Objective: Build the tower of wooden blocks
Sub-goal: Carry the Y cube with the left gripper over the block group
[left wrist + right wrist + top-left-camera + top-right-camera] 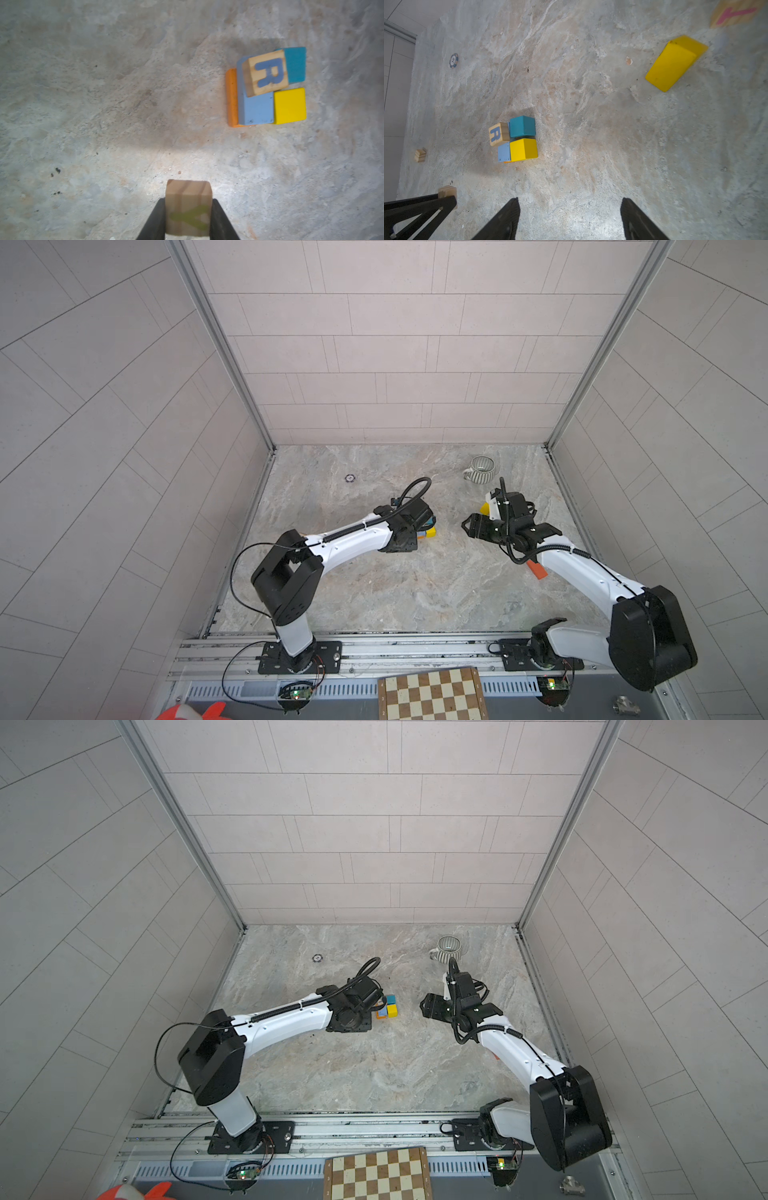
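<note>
Robotics lab test cell, seen from above. Two white-and-black robot arms, the left arm (353,537) and the right arm (582,572), are bolted to an aluminium rail (395,649) along the front of a marble-patterned counter (415,593). Pale tile-look wall panels (395,344) close it in on three sides, joined by bare metal corner posts (223,344). A bare circuit board (296,693) glows green below the rail. Wood blocks (392,1010), a striped mug (482,468) and a chessboard (432,695) lie about.

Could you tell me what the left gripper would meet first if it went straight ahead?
Most likely the bare table: the left gripper, shut on a lettered cube, points beside the tower, not at it, though depth is unclear.
</note>
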